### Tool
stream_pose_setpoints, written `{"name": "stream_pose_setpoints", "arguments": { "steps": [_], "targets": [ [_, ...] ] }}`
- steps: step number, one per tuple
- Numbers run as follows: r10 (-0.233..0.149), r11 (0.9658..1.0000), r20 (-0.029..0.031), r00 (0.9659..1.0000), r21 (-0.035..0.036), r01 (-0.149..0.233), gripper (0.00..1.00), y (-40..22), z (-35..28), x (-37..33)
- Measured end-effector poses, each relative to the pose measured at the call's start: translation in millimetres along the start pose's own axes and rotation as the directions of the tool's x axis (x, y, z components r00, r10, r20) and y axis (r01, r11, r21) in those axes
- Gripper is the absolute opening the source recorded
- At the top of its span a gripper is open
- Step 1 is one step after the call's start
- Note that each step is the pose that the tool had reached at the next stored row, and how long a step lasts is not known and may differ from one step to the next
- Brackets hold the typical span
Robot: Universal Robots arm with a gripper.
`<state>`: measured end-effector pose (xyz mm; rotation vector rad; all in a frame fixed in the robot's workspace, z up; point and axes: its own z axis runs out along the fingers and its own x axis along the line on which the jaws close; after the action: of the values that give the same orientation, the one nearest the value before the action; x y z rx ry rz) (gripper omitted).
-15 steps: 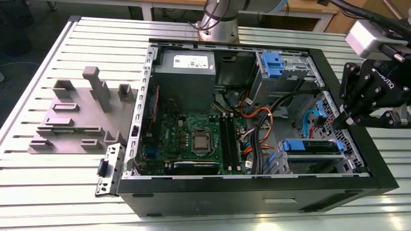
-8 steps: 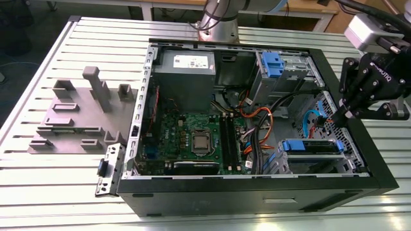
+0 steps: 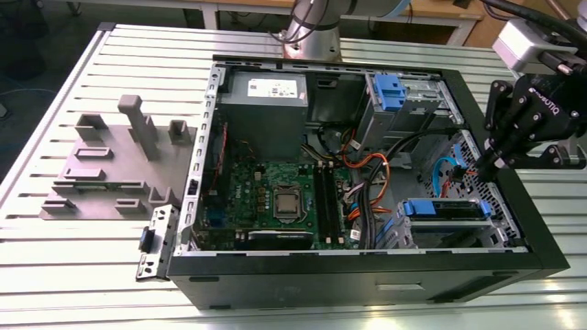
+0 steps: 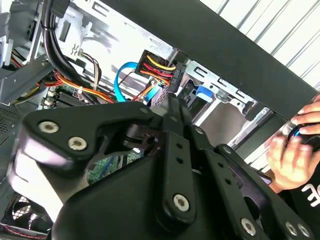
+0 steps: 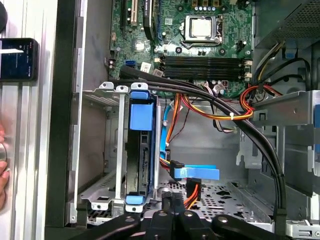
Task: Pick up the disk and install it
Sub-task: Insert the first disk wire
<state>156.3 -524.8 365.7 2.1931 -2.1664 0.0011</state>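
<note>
- We see the gripper [image 5: 172,200] with fingers pressed together, holding nothing.
- Just beside it, the disk [image 5: 138,150] sits in its drive cage [image 5: 102,145].
- The lettering ROBOTIQ on the gripper is legible to us.

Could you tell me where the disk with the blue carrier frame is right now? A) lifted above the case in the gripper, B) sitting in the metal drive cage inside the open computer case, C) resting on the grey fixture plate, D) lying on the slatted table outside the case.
B: the disk sits edge-on in the metal drive cage inside the computer case, with the gripper close beside that cage.
</note>
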Motion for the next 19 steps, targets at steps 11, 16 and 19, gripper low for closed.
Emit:
{"name": "stream_pose_setpoints", "arguments": {
  "steps": [11, 16, 19],
  "targets": [
    [-0.017, 0.9999, -0.0309, 0.9994, 0.0001, 0.017, 0.25, -1.8, 4.1, -1.2],
    [-0.020, 0.9998, -0.0385, 0.9991, 0.0000, 0.020, 0.31, -4.0, 8.0, -5.7],
    [-0.022, 0.9998, -0.0386, 0.9990, 0.0001, 0.022, 0.31, -4.8, 9.0, -9.8]
  ]
}}
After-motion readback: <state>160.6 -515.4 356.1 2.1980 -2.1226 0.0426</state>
